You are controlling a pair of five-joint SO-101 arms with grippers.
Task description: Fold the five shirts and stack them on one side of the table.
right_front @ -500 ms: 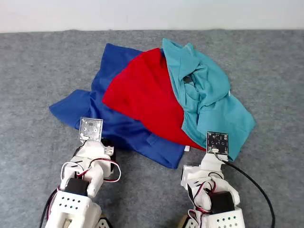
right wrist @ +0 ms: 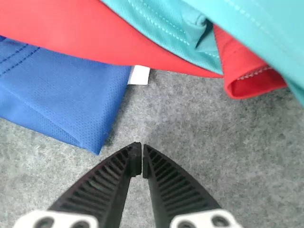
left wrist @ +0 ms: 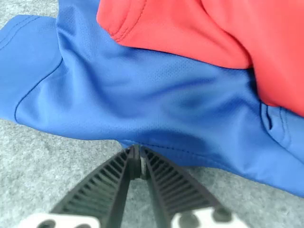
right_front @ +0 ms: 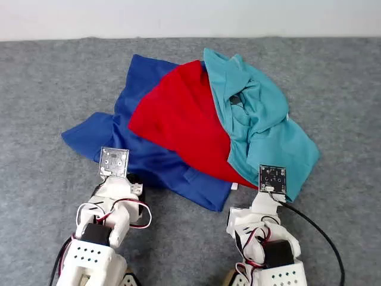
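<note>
Three shirts lie overlapped in a loose pile: a blue shirt [right_front: 140,149] at the bottom, a red shirt [right_front: 178,119] over it, and a teal shirt [right_front: 262,125] on the right. My left gripper [left wrist: 135,154] is shut, its tips right at the hem of the blue shirt [left wrist: 142,104], just beneath the red shirt [left wrist: 213,28]. My right gripper [right wrist: 138,149] is shut over bare felt, a little short of the blue shirt's corner [right wrist: 57,99], the red shirt [right wrist: 71,33] and the teal shirt [right wrist: 247,23].
Grey felt [right_front: 47,89] covers the table, with free room left, right and in front of the pile. A white label [right wrist: 139,75] sticks out under the red shirt. Both arm bases [right_front: 95,250] [right_front: 268,256] stand at the near edge.
</note>
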